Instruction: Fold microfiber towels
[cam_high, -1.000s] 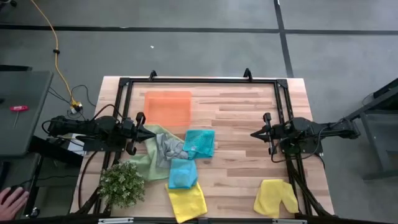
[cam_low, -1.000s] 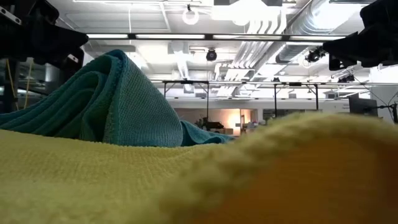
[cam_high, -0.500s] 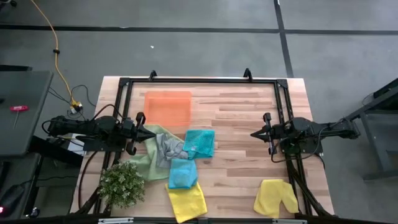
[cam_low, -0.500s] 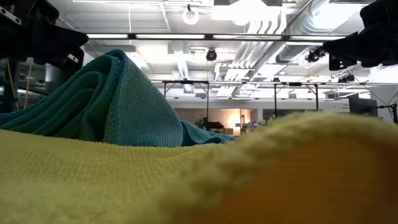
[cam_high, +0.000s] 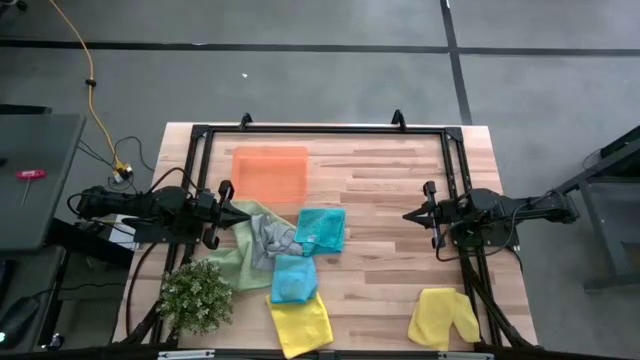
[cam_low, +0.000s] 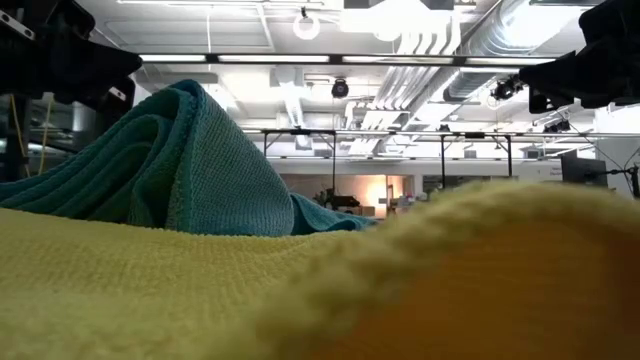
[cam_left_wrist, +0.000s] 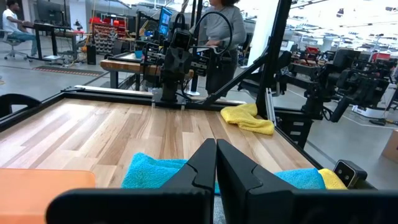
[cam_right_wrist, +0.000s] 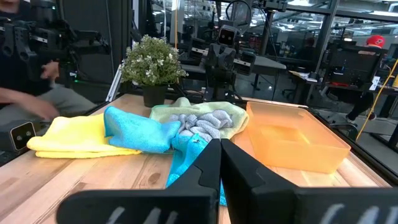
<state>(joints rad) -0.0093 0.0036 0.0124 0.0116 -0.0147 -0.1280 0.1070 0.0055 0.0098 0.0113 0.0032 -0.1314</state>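
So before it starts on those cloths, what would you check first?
1. Left gripper empty and shut, at the edge of the pile: ok.
2. Right gripper empty and shut, over bare table: ok.
3. Cloths lying separate: not ok. The green cloth, grey cloth and two blue cloths overlap in a heap.
4. An easy first pick: ok. One yellow cloth lies alone near the right arm.
5. Orange tray free of cloths: ok.
6. Plant clear of the cloths: cannot tell; it sits right beside the green one.
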